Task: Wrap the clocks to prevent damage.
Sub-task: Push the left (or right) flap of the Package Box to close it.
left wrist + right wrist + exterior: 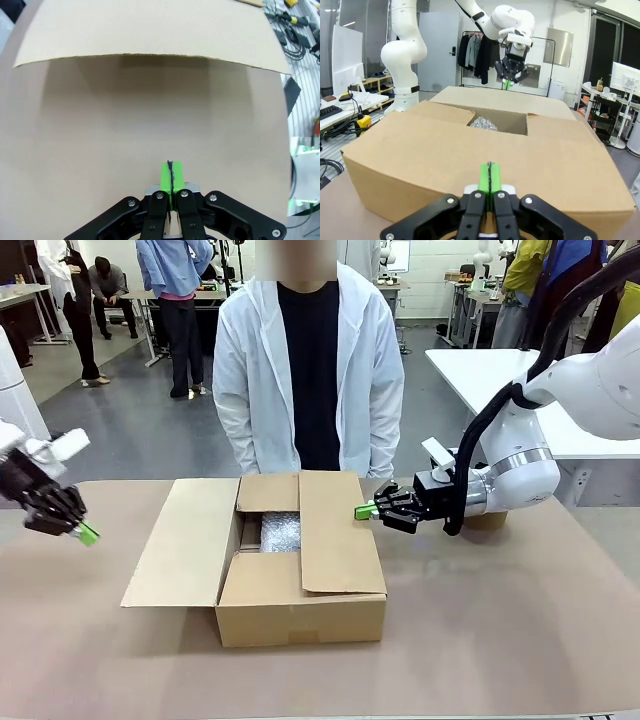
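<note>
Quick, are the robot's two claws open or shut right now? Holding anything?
Left gripper: shut, green pads pressed together, holding nothing.
Right gripper: shut, green pads pressed together, holding nothing.

Closed left pincer [86, 533] tilted downward, closed right pincer [365, 510] held level

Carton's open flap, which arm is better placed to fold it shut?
Probably the left: the left gripper, jaws shut, hangs beside that outspread flap; the right gripper sits across the carton.
</note>
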Tool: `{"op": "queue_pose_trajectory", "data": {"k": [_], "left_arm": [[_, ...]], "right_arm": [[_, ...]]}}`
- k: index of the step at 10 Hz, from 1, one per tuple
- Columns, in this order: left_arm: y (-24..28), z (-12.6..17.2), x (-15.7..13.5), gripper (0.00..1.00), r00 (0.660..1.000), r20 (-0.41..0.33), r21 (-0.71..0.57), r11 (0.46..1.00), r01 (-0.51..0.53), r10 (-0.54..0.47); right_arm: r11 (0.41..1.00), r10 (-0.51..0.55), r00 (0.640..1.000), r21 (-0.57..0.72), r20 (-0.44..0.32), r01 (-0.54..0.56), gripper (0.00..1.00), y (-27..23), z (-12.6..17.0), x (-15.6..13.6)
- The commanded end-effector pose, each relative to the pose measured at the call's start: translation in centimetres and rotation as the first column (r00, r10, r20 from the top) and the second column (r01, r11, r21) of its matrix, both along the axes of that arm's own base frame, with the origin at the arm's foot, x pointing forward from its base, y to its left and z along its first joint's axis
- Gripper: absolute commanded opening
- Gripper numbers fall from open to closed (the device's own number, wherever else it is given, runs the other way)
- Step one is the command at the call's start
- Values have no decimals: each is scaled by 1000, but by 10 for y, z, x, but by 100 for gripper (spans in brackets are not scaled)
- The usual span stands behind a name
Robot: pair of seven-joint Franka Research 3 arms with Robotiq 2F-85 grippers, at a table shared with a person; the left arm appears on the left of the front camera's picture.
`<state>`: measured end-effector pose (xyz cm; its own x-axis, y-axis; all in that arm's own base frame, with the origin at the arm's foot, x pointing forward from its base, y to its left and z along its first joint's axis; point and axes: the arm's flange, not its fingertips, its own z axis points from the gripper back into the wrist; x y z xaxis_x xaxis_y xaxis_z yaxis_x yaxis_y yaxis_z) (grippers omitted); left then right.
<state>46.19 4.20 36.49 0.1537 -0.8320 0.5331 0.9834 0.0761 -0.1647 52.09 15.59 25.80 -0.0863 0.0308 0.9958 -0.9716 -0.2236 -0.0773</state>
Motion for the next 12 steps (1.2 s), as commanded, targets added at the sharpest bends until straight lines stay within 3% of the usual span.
{"op": "queue_pose_trajectory", "data": {"k": [1,3,4,8,12], "left_arm": [[-17,-21,-5,0,996,82,-41,998,41,-37],[-35,-23,12,0,989,126,-97,992,84,-72],[-39,-31,2,0,989,138,-168,982,84,-62],[-45,-39,1,0,997,58,-390,919,60,-41],[-51,-37,4,0,999,44,-498,866,41,-22]], "right_arm": [[1000,-3,1000,5,7,3,1,1,-4,0],[1000,-3,1000,5,7,3,1,1,-4,0],[1000,-3,1000,5,7,3,1,1,-4,0],[1000,-3,1000,5,7,3,1,1,-4,0],[1000,-3,1000,5,7,3,1,1,-4,0]]}}
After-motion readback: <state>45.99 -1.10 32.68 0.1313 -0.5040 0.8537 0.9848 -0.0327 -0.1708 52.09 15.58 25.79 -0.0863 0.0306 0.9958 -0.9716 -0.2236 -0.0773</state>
